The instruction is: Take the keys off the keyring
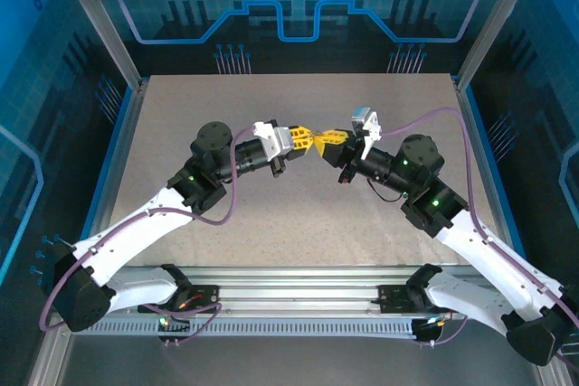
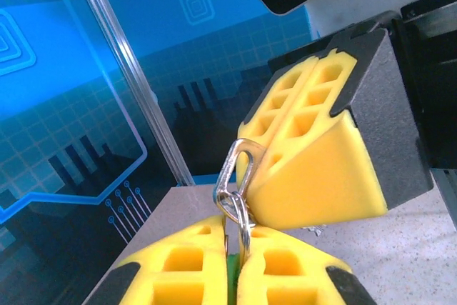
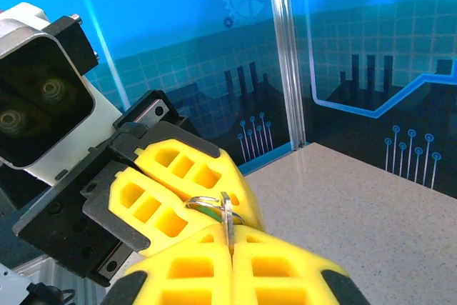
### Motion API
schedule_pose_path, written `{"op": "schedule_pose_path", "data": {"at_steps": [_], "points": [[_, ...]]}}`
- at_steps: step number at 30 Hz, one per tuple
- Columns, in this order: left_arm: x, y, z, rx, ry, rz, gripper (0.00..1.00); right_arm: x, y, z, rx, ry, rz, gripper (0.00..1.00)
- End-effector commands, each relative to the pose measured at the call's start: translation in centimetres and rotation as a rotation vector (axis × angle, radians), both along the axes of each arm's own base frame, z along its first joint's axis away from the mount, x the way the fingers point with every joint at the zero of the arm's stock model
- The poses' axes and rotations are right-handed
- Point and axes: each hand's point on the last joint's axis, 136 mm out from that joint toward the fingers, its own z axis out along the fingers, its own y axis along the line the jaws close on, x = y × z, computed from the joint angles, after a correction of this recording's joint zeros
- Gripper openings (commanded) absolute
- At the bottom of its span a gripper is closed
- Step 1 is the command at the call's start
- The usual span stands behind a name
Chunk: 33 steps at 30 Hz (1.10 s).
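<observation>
Yellow cell-moulded foam on both sets of fingers. In left gripper (image 2: 232, 251), pressed tight: thin steel keyring (image 2: 244, 223), plus green sliver of keys (image 2: 230, 280), mostly hidden between pads. In right gripper (image 3: 230, 237), pinched edge-on: oval silver clip (image 2: 235, 173) linked to keyring. Speckled grey table (image 1: 271, 214) beneath.

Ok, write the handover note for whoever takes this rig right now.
Left gripper: shut on the green-headed key, seen as a green sliver between its fingers.
Right gripper: shut on the keyring, pinching its metal clip edge-on.
Position: the two grippers meet tip to tip in mid-air above the middle of the table.
Done: key and keyring are off the table, one in each gripper.
Left: the ring appears to run into the left gripper beside the key, so no key is off yet.
</observation>
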Motion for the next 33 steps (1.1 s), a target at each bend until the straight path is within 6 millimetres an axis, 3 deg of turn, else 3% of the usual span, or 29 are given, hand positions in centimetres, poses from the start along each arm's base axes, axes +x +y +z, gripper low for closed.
{"op": "schedule_pose_path", "data": {"at_steps": [1, 5, 12, 13, 19, 26, 33], "points": [[-2.9, 0.3, 3.6, -0.091, -0.088, -0.082, 0.00, 2.8, -3.5, 0.3, 0.029, -0.010, -0.237, 0.00], [-3.1, 0.1, 3.7, -0.088, -0.086, -0.101, 0.00, 2.1, -2.6, 0.1, 0.008, -0.019, -0.186, 0.00], [-3.0, 0.0, 4.1, -0.108, -0.082, -0.105, 0.00, 1.8, -3.1, 1.0, 0.019, -0.056, -0.205, 0.00], [-3.2, 0.0, 4.1, -0.111, -0.082, -0.114, 0.00, 2.2, -3.2, -0.4, -0.004, -0.039, -0.220, 0.00], [-4.6, 0.0, 4.9, -0.143, -0.107, -0.182, 0.00, 3.0, -3.7, -1.3, -0.037, -0.042, -0.296, 0.00], [-5.1, -0.1, 5.3, -0.158, -0.097, -0.219, 0.00, 1.9, -3.0, -0.8, 0.002, -0.069, -0.236, 0.00], [-5.9, -0.4, 6.0, -0.216, -0.097, -0.286, 0.00, 2.4, -2.4, -1.1, 0.101, 0.018, -0.182, 0.00]]}}
